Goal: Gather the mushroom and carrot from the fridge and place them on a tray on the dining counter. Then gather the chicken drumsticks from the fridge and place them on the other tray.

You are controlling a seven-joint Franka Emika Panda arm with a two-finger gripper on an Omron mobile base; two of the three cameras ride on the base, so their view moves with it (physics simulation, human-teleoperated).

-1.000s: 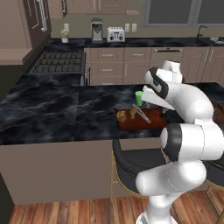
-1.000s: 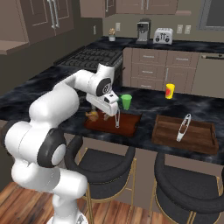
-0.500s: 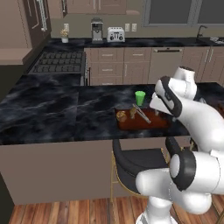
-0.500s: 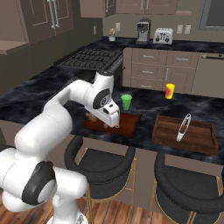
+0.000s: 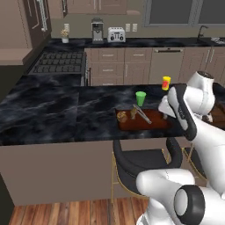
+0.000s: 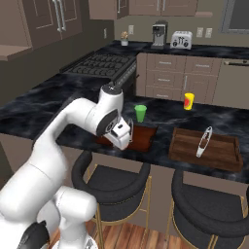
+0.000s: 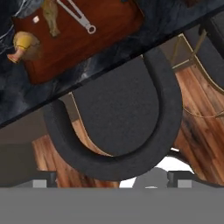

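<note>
the gripper, jaws wide apart and empty, hangs over a black stool at frame centre, seemingly clear of the tray with drumsticks at upper left.

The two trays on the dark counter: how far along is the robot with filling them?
Partly done, it seems. Two small brownish food pieces lie beside tongs on the nearer tray; which foods they are I cannot tell. Nothing is in hand: the gripper is open and empty above a stool. The other tray holds just a second pair of tongs, so that load seems left.
</note>
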